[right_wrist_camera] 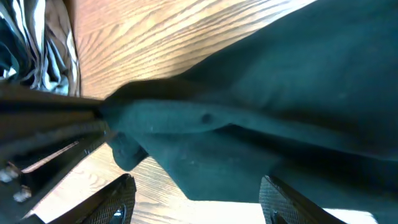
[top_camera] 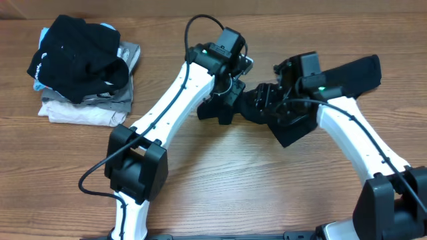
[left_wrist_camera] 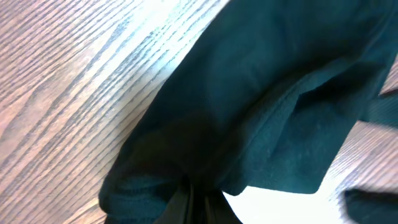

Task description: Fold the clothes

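Starting a fold, it seemed, the left jaws gripped the black T-shirt (left_wrist_camera: pixel 280 74) tight while the right jaws stood open astride it — needing to close next.

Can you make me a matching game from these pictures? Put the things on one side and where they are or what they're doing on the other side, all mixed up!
Things:
1. black T-shirt
2. pile of clothes
3. left end effector
4. right end effector

Place or state:
A. standing open
B. stacked in a far corner of the table
C. pinched shut on the T-shirt
D. bunched up mid-table

Pairs: 1-D, 2-B, 3-C, 4-A
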`<act>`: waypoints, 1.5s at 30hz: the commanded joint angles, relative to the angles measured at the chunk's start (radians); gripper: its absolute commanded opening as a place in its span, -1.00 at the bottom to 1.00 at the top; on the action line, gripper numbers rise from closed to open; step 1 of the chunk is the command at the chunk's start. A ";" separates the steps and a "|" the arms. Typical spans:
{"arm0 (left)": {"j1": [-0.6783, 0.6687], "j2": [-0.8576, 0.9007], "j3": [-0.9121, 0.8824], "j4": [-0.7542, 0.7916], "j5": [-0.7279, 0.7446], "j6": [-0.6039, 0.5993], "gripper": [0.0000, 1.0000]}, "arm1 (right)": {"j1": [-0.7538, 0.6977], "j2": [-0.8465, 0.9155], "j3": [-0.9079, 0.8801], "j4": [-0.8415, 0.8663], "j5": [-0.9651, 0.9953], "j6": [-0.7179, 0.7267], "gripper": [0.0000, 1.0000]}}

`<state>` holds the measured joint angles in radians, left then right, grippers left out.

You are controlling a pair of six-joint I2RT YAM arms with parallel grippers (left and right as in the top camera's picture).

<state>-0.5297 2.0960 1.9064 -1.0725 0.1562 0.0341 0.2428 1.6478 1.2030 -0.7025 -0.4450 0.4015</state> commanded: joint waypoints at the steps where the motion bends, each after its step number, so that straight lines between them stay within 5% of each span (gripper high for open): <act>1: 0.032 -0.017 0.023 0.008 0.090 -0.042 -0.91 | 0.018 0.002 -0.024 0.035 0.034 0.022 0.36; 13: 0.053 -0.017 0.023 0.011 0.161 -0.042 -0.92 | 0.026 0.002 -0.159 0.280 0.052 -0.014 0.34; 20: 0.053 -0.017 0.023 0.013 0.186 -0.042 -0.91 | 0.047 0.002 -0.216 0.373 0.050 -0.058 0.48; 23: 0.053 -0.017 0.023 0.013 0.186 -0.042 -0.91 | 0.059 0.002 -0.216 0.385 0.051 -0.058 0.14; 26: 0.053 -0.017 0.023 0.015 0.191 -0.042 -0.89 | 0.075 0.002 -0.216 0.400 0.050 -0.058 -0.63; 28: 0.054 -0.017 0.023 0.018 0.193 -0.042 -0.89 | 0.085 0.002 -0.216 0.404 0.048 -0.057 -0.92; 36: 0.094 -0.017 0.023 0.035 0.212 -0.051 -0.66 | 0.089 0.002 -0.216 0.362 0.021 -0.026 -0.92; 45: 0.155 -0.017 0.023 0.039 0.211 -0.056 -0.69 | 0.089 0.002 -0.214 0.226 -0.052 0.004 -0.92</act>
<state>-0.3859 2.0960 1.9064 -1.0382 0.3473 -0.0093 0.3271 1.6485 0.9939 -0.4587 -0.4442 0.3927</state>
